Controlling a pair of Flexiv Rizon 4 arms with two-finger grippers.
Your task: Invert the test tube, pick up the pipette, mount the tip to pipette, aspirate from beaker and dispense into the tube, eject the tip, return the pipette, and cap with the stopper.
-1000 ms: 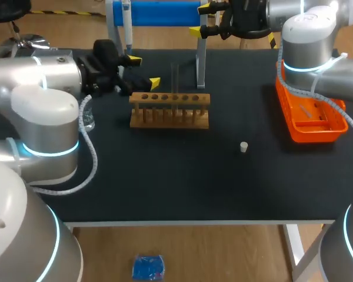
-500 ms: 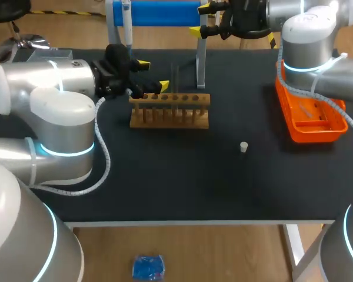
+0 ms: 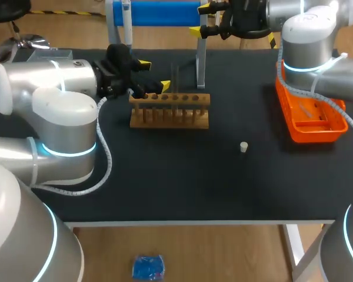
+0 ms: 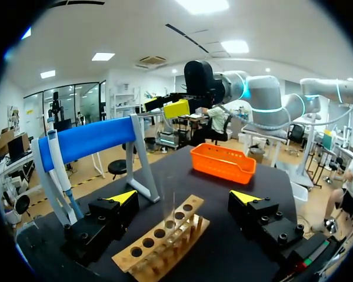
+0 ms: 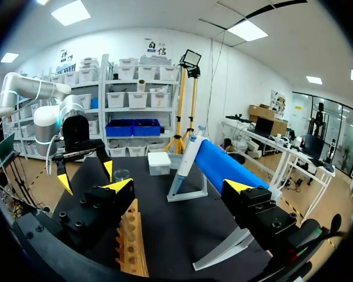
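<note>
Left gripper [image 3: 153, 74] advanced to wooden rack's [image 3: 169, 110] ten o'clock, jaws wide. Clear glass test tube [image 3: 175, 79]: likely light, slick, fragile; pinch above rack.

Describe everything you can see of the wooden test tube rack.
The wooden rack is light, bare wood: a top bar with a row of round holes, held on dowels over a base. It stands level on the black table. One clear tube stands upright in it. The open left claw hovers over its left end.

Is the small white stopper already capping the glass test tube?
No, the small white stopper lies on the black table, away from the wooden rack.
</note>
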